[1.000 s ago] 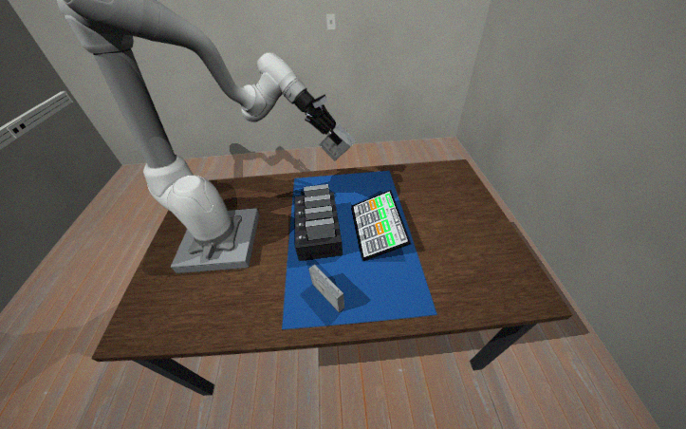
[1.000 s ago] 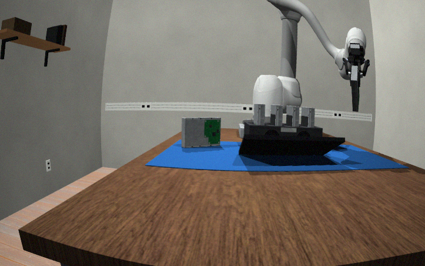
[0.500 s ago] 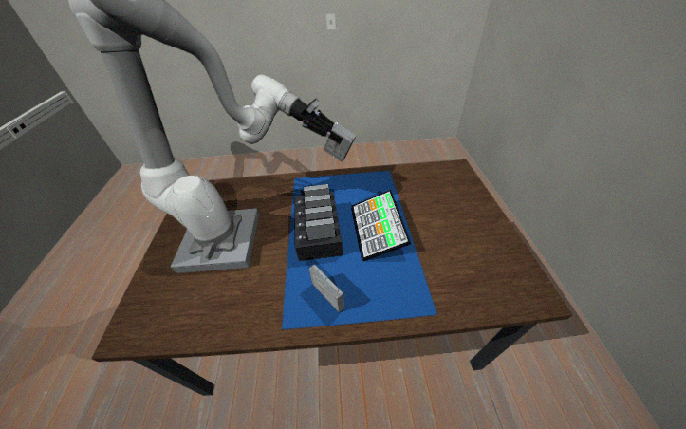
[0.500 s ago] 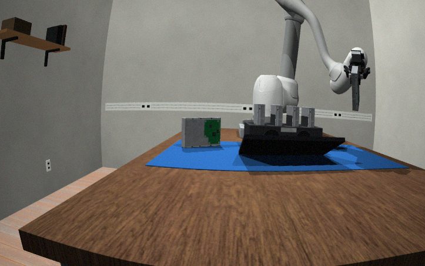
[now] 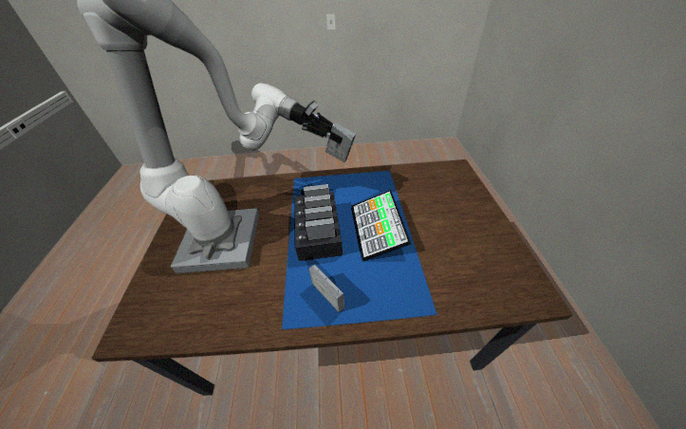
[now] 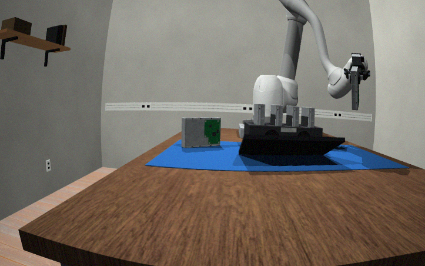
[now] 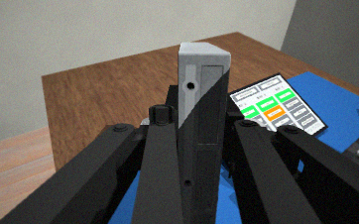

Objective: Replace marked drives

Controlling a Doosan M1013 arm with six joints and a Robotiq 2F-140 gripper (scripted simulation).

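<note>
My gripper (image 5: pixel 335 137) (image 6: pixel 355 79) (image 7: pixel 195 101) is shut on a grey drive (image 5: pixel 344 151) (image 6: pixel 355 99) (image 7: pixel 204 56), held tilted high above the mat's far end, clear of the dock. The black dock (image 5: pixel 319 251) (image 6: pixel 313 132) stands on the blue mat (image 5: pixel 388 298) (image 6: pixel 171 158) (image 7: pixel 308 85) with several drives upright in a row. Another grey drive (image 5: pixel 326 288) (image 6: pixel 192 132) stands on its edge on the mat near the front, its green board facing the exterior camera. The screen (image 5: pixel 381 229) (image 6: pixel 290 147) (image 7: pixel 278 105) shows green cells and two orange ones; its text is too small to read.
The wooden table (image 5: pixel 473 250) (image 6: pixel 207 205) (image 7: pixel 105 94) bears the mat and the robot's grey base plate (image 5: pixel 250 234). The screen stands tilted beside the dock. A wall shelf (image 6: pixel 30 39) is far off at the left in the exterior view.
</note>
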